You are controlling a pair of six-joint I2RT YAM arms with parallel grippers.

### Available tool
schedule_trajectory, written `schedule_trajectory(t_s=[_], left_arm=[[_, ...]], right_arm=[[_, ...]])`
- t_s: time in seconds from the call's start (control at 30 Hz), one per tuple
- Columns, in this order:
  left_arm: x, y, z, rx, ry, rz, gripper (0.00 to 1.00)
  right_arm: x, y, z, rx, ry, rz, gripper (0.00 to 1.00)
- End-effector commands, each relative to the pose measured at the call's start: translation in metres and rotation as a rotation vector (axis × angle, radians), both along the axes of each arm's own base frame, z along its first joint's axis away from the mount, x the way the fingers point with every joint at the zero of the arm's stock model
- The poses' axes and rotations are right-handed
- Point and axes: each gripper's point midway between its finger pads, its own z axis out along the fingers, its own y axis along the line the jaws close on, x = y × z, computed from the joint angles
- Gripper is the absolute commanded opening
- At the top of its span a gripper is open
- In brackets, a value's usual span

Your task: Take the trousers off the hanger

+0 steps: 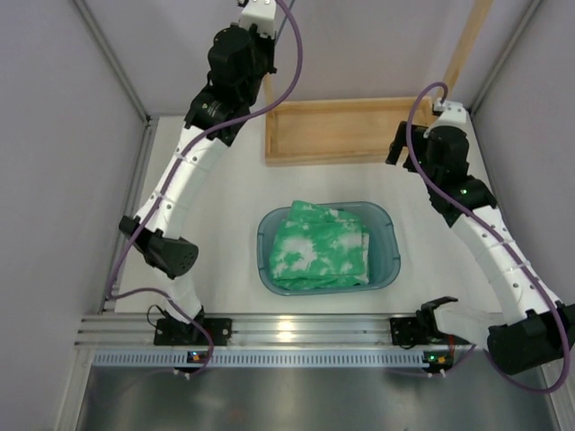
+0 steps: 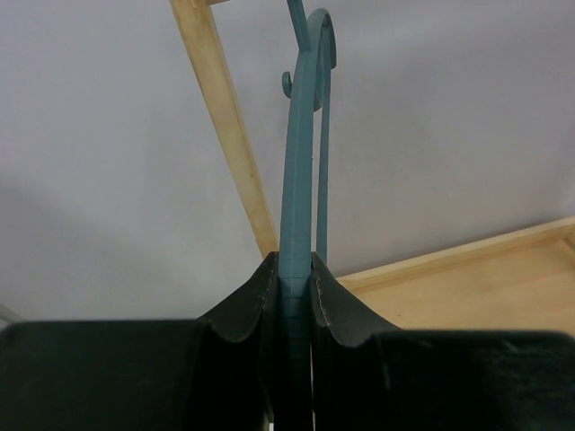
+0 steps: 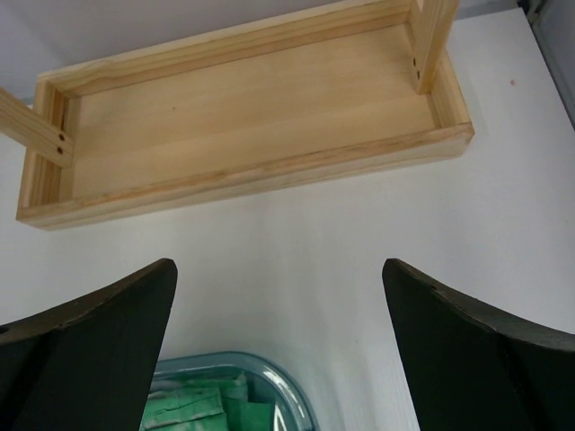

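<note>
The trousers (image 1: 319, 247), bright green with white blotches, lie folded inside the teal basin (image 1: 388, 260) at the table's middle. They are off the hanger. In the right wrist view a corner of the trousers (image 3: 193, 409) shows at the bottom edge. High at the back, my left gripper (image 2: 294, 265) is shut on the thin grey-blue hanger (image 2: 301, 135), whose rod runs up between the fingers to its curved hook. My right gripper (image 3: 278, 278) stands open and empty above the bare table, between the basin (image 3: 269, 377) and the wooden rack.
The wooden rack's shallow base tray (image 1: 341, 130) (image 3: 243, 117) lies at the back of the table, with a slanted upright post (image 1: 467, 45) (image 2: 229, 126). Grey walls close in left and right. A metal rail (image 1: 296, 328) runs along the near edge.
</note>
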Motion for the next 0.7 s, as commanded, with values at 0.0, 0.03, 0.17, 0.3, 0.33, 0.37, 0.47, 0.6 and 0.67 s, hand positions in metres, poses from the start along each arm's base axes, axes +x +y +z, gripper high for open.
schedule_trajectory(t_s=[0.0,0.03,0.17,0.3,0.33,0.37,0.47,0.6,0.67], left_arm=[[0.001,0.011,0.047,-0.062,-0.136,0.054,0.0],[0.002,0.01,0.05,-0.077,-0.148,0.05,0.0],[0.013,0.003,0.046,-0.101,-0.156,0.042,0.0],[0.025,-0.002,0.038,-0.128,-0.145,0.046,0.0],[0.025,-0.002,0.039,-0.134,-0.146,0.046,0.0],[0.028,-0.002,0.035,-0.143,-0.141,0.052,0.0],[0.033,-0.005,0.029,-0.148,-0.129,0.044,0.0],[0.032,-0.01,0.015,-0.139,-0.068,0.001,0.0],[0.031,-0.012,0.01,-0.135,-0.044,-0.012,0.0]], right_arm=[[0.012,0.011,0.04,0.036,-0.114,0.067,0.99],[0.013,0.014,0.039,0.044,-0.114,0.082,0.99],[0.012,0.02,0.037,0.057,-0.13,0.115,0.99],[0.01,0.023,0.038,0.055,-0.141,0.139,0.99],[0.01,0.023,0.036,0.055,-0.135,0.138,0.99],[0.008,0.023,0.035,0.054,-0.13,0.138,0.99],[0.004,0.022,0.03,0.074,-0.12,0.134,0.99],[-0.001,0.026,0.027,0.1,-0.119,0.152,0.99],[-0.002,0.026,0.023,0.1,-0.11,0.151,0.99]])
